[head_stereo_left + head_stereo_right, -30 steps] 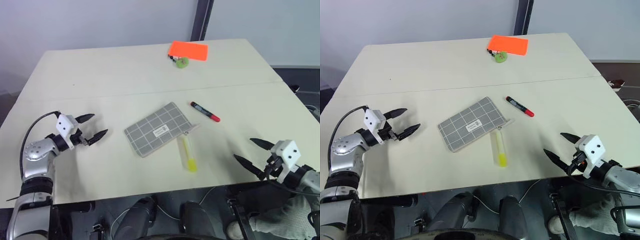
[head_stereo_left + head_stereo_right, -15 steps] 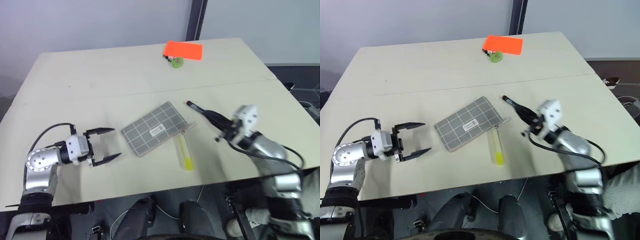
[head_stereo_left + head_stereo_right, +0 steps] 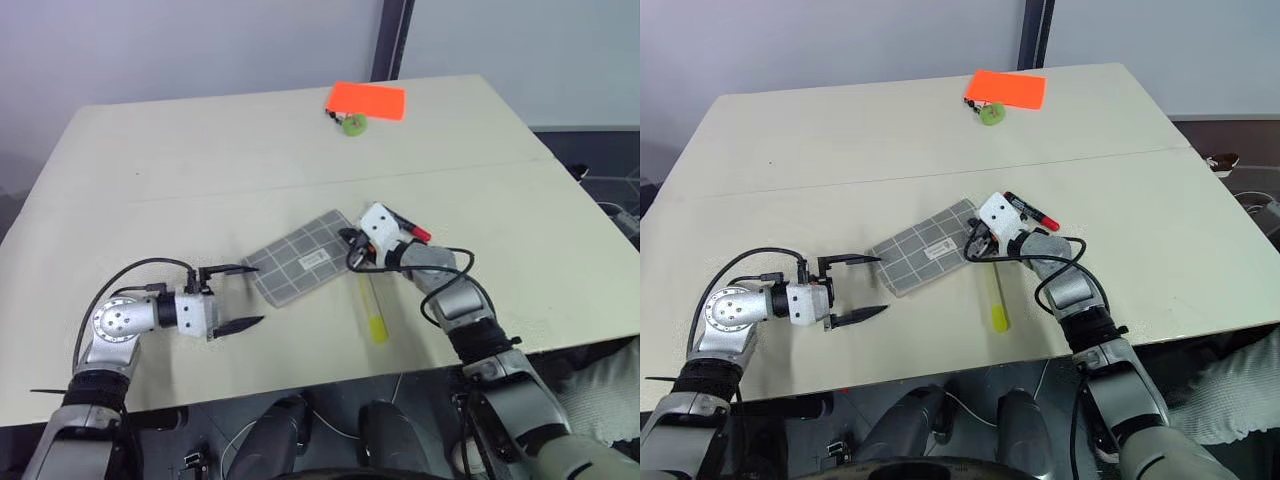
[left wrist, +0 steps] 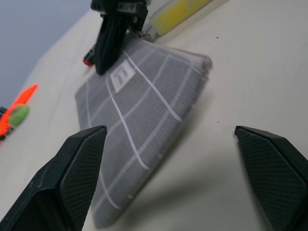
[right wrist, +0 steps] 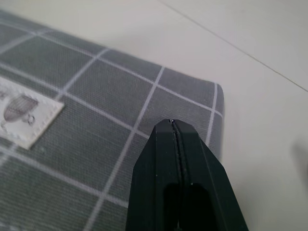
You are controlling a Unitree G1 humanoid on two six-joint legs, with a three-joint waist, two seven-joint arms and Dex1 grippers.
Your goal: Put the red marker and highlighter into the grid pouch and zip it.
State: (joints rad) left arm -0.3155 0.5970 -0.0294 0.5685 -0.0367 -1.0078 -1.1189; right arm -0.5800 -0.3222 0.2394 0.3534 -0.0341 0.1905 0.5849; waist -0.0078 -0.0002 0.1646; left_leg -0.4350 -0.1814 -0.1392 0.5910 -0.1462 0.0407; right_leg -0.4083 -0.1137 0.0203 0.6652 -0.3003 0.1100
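The grid pouch [image 3: 305, 260] lies flat near the middle of the pale desk [image 3: 180, 160], white label up, zipper edge toward the highlighter [image 3: 373, 310], which lies just beside it on the robot's near side. The red marker [image 3: 408, 226] sits just past the pouch's right corner, partly hidden behind the right arm. The right end effector [image 5: 175, 144] is clenched, its two black fingers pressed flat together with nothing between them, and its tip is over the pouch's right end, near a corner of the fabric; whether it touches the fabric I can't say. Over on the left, the left end effector [image 3: 232, 297] is released, jaws spread wide, pointing at the pouch's left end from just beside it and holding nothing. Far back on the desk, well apart from all this, an orange-red card [image 3: 367, 100] lies with a small green round object [image 3: 353, 124] touching its near edge.
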